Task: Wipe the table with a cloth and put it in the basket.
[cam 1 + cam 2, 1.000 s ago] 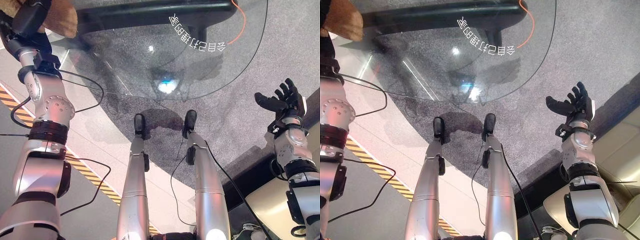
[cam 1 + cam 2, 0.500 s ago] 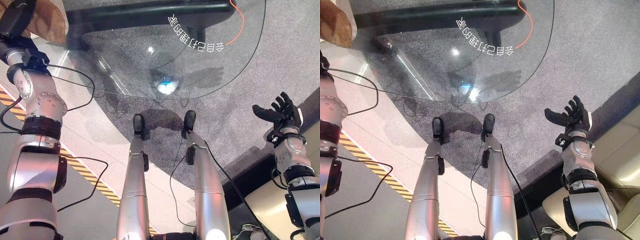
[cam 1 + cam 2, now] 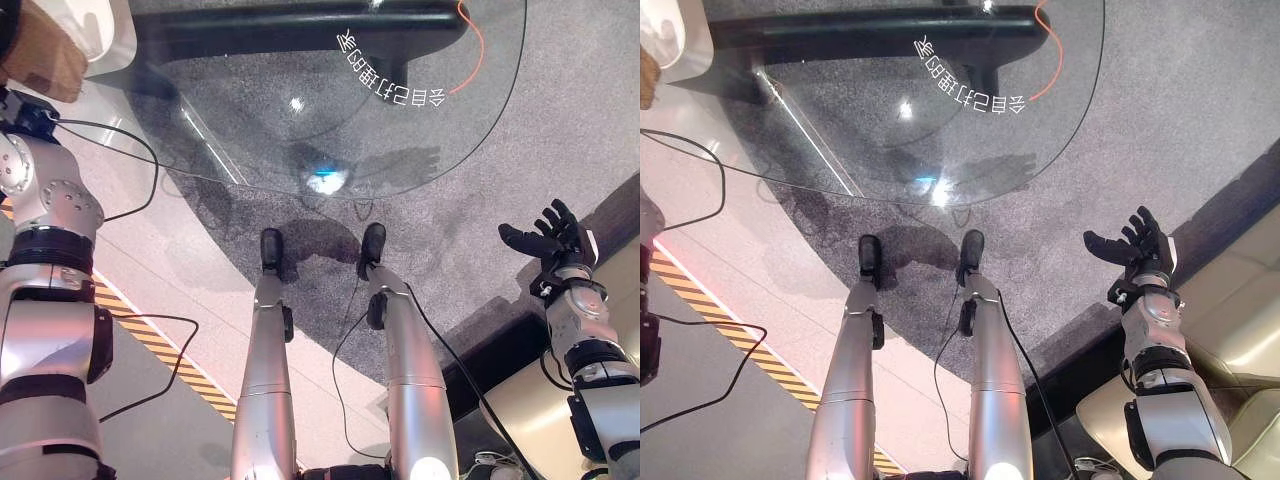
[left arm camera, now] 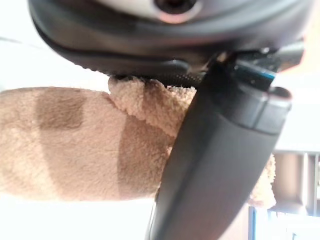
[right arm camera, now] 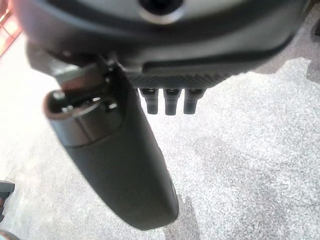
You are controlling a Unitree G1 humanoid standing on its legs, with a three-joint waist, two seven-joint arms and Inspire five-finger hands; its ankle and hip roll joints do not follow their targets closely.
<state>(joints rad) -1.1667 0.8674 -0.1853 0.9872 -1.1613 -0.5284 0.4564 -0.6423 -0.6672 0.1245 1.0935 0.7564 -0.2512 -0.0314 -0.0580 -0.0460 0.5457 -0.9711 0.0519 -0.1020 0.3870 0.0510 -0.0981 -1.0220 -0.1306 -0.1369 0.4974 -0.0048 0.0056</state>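
cloth [image 4: 75, 145] clutched in left hand [image 4: 220, 150].

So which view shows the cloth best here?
The left wrist view: the tan cloth fills it, pinched under the left hand. The left eye view catches a corner of it at the top left; the right eye view shows a sliver at the left edge.

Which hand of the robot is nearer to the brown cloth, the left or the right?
Left. The left hand is curled round the brown cloth, holding it. The right hand hangs open above the grey carpet, far across from the cloth.
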